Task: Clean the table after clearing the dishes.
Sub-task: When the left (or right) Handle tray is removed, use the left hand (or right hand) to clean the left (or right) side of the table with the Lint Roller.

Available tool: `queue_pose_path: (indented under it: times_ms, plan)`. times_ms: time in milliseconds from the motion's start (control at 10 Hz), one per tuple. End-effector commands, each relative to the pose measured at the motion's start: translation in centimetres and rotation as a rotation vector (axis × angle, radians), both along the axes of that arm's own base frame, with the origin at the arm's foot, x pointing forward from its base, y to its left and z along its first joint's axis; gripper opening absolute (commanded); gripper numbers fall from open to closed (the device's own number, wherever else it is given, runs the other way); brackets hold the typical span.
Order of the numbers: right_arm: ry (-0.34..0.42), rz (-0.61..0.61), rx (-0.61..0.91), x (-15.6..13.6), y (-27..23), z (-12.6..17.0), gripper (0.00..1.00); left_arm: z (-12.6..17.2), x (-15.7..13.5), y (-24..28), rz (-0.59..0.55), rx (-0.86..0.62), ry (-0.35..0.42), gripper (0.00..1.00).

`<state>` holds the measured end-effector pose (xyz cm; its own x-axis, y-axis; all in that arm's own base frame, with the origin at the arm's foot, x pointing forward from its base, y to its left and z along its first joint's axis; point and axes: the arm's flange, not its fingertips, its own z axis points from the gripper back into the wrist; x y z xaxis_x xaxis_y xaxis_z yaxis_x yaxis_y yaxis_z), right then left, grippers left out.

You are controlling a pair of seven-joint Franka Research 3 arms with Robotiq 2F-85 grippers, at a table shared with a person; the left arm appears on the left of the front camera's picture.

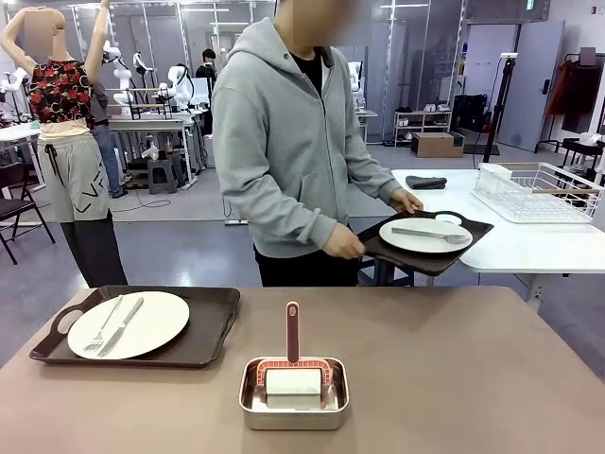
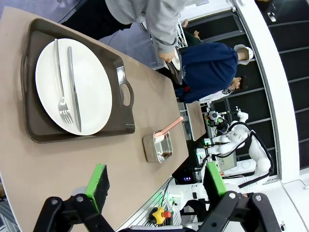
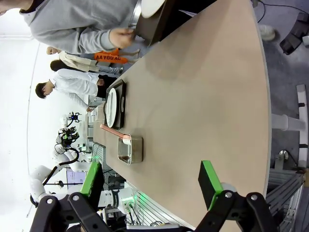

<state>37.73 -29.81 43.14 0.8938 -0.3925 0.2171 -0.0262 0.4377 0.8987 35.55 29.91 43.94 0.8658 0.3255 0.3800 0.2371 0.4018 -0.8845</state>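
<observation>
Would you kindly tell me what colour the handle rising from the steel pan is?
The handle is dusty red with a pale stripe; clearest in the front view.

The front view's bottom edge cuts off the table (image 1: 454, 359), so you can't see its near edge. In the steel pan (image 1: 294, 416), the wall hides the lower part of a white block (image 1: 293, 383); you can't tell what it is. In the right wrist view, the top edge crops the person's held tray (image 3: 161, 21) and its plate (image 3: 152, 6). In both wrist views, the pan's contents are too small to tell.
</observation>
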Motion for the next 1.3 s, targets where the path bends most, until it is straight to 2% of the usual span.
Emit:
queue_pose_path:
  times_ms: [0,100,200,300,500,800,900,1000,1100,1200]
  plan:
    - [-0.002,0.002,0.007,-0.3,0.0,0.0,1.00,0.1,-0.1,0.1,0.000,0.001,-0.007,1.00]
    - [0.000,0.000,0.000,0.0,0.0,0.0,1.00,0.1,-0.1,0.1,0.000,0.001,-0.007,1.00]
    - [-0.080,0.112,-0.058,0.8,2.3,1.6,1.00,0.1,-0.1,0.1,0.000,0.001,-0.007,1.00]
    - [-0.122,0.201,-0.137,1.6,5.2,2.8,1.00,0.1,-0.1,0.1,0.000,0.001,-0.007,1.00]
    - [-0.221,0.375,-0.280,2.4,12.1,6.2,1.00,0.1,-0.1,0.1,0.000,0.001,-0.007,1.00]
    - [-0.299,0.718,-0.482,3.8,25.1,11.1,1.00,0.1,-0.1,0.1,0.000,0.001,-0.007,1.00]
    - [-0.324,0.854,-0.615,4.1,31.2,11.7,1.00,0.1,-0.1,0.1,0.000,0.001,-0.007,1.00]
    - [-0.328,0.968,-0.657,4.2,35.7,11.2,1.00,0.1,-0.1,0.1,0.000,0.001,-0.007,1.00]
    - [-0.344,1.026,-0.715,4.3,39.4,10.3,1.00,0.1,-0.1,0.1,0.000,0.001,-0.007,1.00]
    - [-0.398,1.045,-0.838,4.7,42.3,9.0,1.00,0.1,-0.1,0.1,0.000,0.001,-0.007,1.00]
